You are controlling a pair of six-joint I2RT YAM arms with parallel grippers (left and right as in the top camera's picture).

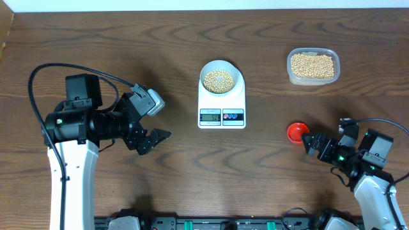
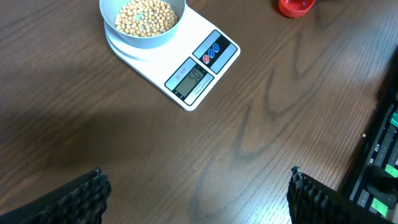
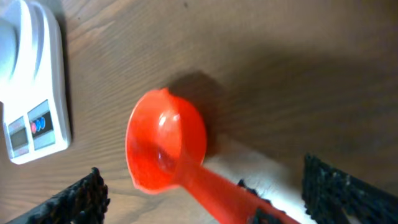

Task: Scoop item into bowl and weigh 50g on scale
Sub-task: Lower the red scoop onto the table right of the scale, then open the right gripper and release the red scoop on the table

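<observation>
Our right end effector [image 3: 211,196] stands released, jaws spread either side of the red scoop [image 3: 165,146], whose handle lies between them on the desk [image 1: 192,179]. We judge scooping is over. Beyond the scoop, the beans [image 2: 146,15] thinly cover the bottom of the bowl [image 2: 140,42], centred on the scale [image 2: 186,34] with its display uncovered. The tub [image 1: 291,78] sits well apart. The left end effector [image 2: 199,199] hovers open and empty, and nothing blocks the way.

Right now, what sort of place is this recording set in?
Likely a robot lab bench, not a kitchen: a left arm and right arm mounted at a wood-grain table, with a digital scale carrying a bowl of beans.
</observation>
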